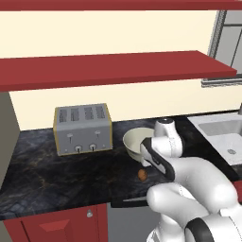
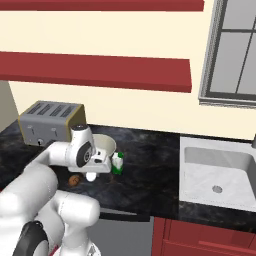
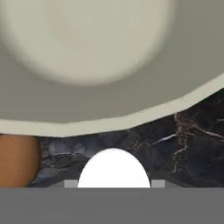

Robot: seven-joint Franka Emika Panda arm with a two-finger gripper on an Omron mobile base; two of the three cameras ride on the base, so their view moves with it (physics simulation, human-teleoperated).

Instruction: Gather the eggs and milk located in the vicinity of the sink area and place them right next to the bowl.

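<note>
The off-white bowl (image 2: 103, 144) stands on the dark counter, right of the toaster, and its rim (image 3: 131, 116) spans the hand view. The brown egg (image 2: 74, 180) lies on the counter in front of the bowl, also seen in the left base view as egg (image 1: 142, 174) and at the left edge of the hand view as egg (image 3: 17, 159). The milk carton (image 2: 117, 163), white with a green cap, stands upright by the bowl's front right side. My gripper (image 3: 113, 183) hovers low over the bowl's front rim, between egg and milk, its tips closed on the sides of a white egg, holding it.
A grey toaster (image 1: 82, 128) sits at the back left of the counter. The pale grey sink (image 2: 217, 172) lies to the right, under a window. A red shelf (image 1: 108, 68) runs along the wall above. My own arm hides the milk in the left base view.
</note>
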